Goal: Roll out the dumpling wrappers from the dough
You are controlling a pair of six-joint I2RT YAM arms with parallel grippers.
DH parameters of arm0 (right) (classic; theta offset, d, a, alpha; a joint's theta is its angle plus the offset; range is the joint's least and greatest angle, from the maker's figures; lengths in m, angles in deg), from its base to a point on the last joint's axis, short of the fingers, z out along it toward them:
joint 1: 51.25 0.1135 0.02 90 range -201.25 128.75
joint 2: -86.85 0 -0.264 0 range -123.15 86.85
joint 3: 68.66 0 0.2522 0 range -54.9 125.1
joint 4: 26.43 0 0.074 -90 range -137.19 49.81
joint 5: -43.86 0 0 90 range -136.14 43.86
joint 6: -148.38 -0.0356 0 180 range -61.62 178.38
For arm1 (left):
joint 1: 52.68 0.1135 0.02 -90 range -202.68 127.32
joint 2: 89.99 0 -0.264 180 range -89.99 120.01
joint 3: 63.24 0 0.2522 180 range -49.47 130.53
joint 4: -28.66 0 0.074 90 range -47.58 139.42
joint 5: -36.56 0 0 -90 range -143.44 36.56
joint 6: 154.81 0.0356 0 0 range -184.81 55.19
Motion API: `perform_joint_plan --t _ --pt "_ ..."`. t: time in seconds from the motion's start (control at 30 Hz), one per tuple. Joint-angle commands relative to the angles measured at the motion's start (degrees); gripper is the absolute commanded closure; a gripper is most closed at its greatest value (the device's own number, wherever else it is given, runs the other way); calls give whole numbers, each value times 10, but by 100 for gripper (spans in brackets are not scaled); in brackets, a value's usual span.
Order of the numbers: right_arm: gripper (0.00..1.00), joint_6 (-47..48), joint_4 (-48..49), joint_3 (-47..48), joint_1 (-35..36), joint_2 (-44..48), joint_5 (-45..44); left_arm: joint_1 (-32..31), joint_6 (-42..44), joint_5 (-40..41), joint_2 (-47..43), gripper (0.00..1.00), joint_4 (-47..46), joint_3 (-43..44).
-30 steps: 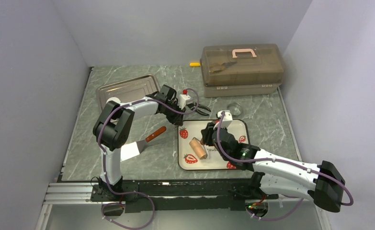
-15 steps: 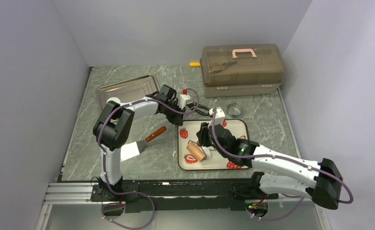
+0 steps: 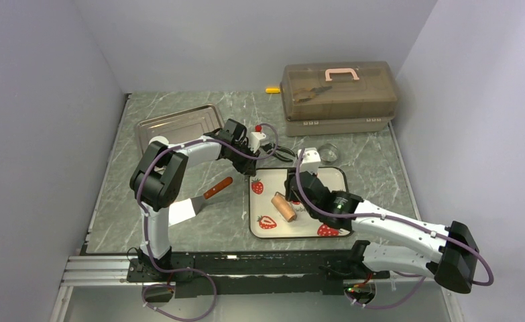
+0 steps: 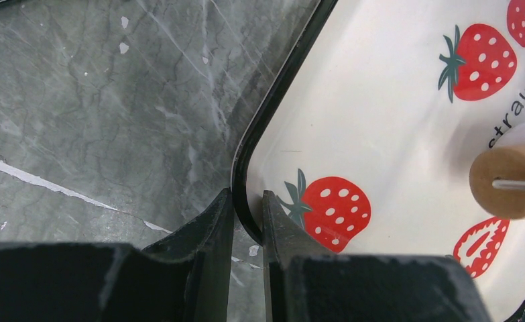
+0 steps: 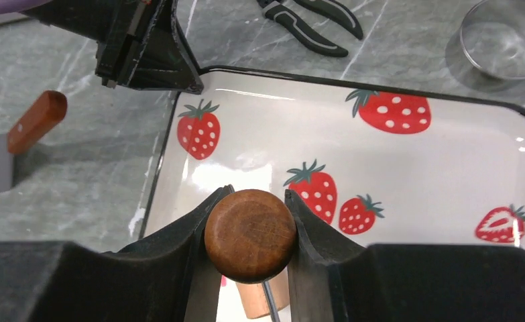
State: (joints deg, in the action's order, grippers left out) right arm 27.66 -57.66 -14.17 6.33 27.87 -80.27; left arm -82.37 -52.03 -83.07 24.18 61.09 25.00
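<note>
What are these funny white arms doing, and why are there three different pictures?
It's a robot with a left arm and a right arm. One picture looks down from above; the other two come from small cameras on the wrists. The left gripper pinches the rim of the strawberry tray. The right gripper holds a wooden roller over it. On the table also lie a spatula, a metal tray, a toolbox and a glass ring.

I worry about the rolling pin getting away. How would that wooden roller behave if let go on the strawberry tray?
The wooden roller is a smooth round cylinder, so it would probably roll across the glossy tray, perhaps up to its rim. It looks like rigid wood, so the right pincer likely cannot deform it, though the rounded knob may slip.
</note>
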Motion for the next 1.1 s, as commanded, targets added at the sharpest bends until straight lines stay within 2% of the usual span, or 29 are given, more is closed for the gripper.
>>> perform_joint_plan --t 0.0,0.23,0.37,0.57,0.63,0.8,0.97,1.07 --pt "100 -64 -28 -47 13 5 -25 4 19 25 -5 100 -2 -7" --pt "100 -114 -32 -112 26 -6 -32 6 19 25 -5 100 2 -3" --pt "100 -106 7 -132 27 6 -11 5 20 25 -3 100 3 -1" --pt "100 4 60 -1 28 15 46 5 18 24 -4 100 2 -2" --pt "100 36 78 27 28 37 33 5 17 25 -6 100 -1 -6" --pt "100 23 -11 52 28 42 -90 6 17 26 -7 100 -4 -9" --pt "100 -45 -84 30 28 2 -102 6 18 27 -7 100 -4 -9" --pt "100 -57 -57 -18 29 -3 -81 5 20 28 -6 100 -2 -9"
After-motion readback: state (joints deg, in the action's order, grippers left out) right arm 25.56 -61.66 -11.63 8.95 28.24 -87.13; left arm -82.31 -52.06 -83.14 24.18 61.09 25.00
